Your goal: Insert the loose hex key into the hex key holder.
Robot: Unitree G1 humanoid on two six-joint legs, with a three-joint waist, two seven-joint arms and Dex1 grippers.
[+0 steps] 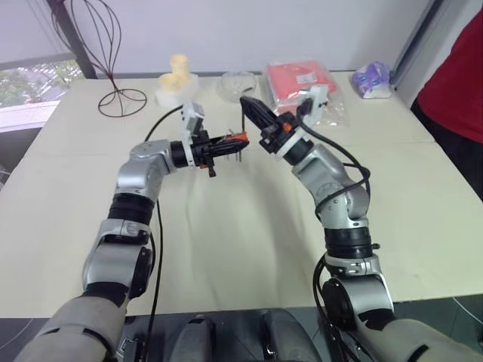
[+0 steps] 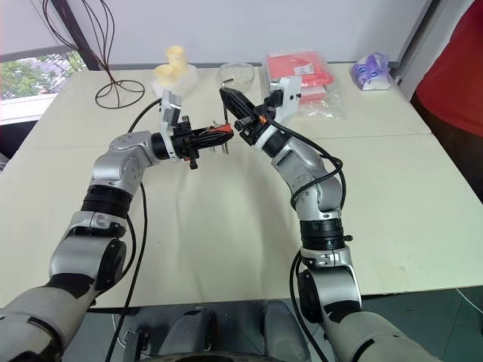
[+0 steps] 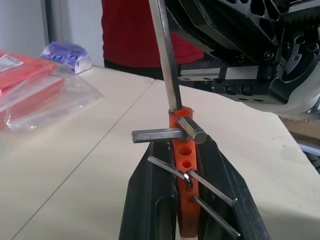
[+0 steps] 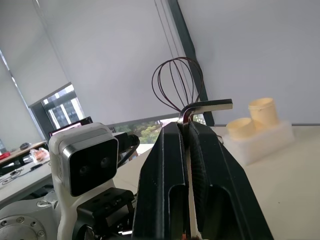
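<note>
Left gripper (image 2: 213, 136): jaws clamped on the hex key holder (image 3: 185, 165), a red-orange block that stands on edge between the two black fingers (image 3: 150, 200). Short dark keys stick out of the block to both sides, and two round sockets show bare in its face.

Right gripper (image 2: 227, 96): jaws pressed together on the loose hex key (image 4: 206, 106), pinching it just below the bend; the short leg juts past the fingertips (toward about 3 o'clock in the right wrist view). In the left wrist view the key's long leg comes down from 12 o'clock and its lower end meets the top end of the holder; whether it sits inside a socket cannot be told.

Both grippers meet above the middle of the pale table (image 1: 226, 249), the left one pointing across toward the right one.

On the far part of the table, seen from the head: a dark wire stand (image 1: 113, 53) at 11 o'clock, a white block with two cream cups (image 1: 177, 79) beside it, a clear bowl (image 2: 238, 73), red packets in clear bags (image 1: 302, 83) at 1 o'clock, and a purple-and-white packet (image 1: 372, 78) farther right. A person in red (image 1: 460, 75) stands past the table's right edge.
</note>
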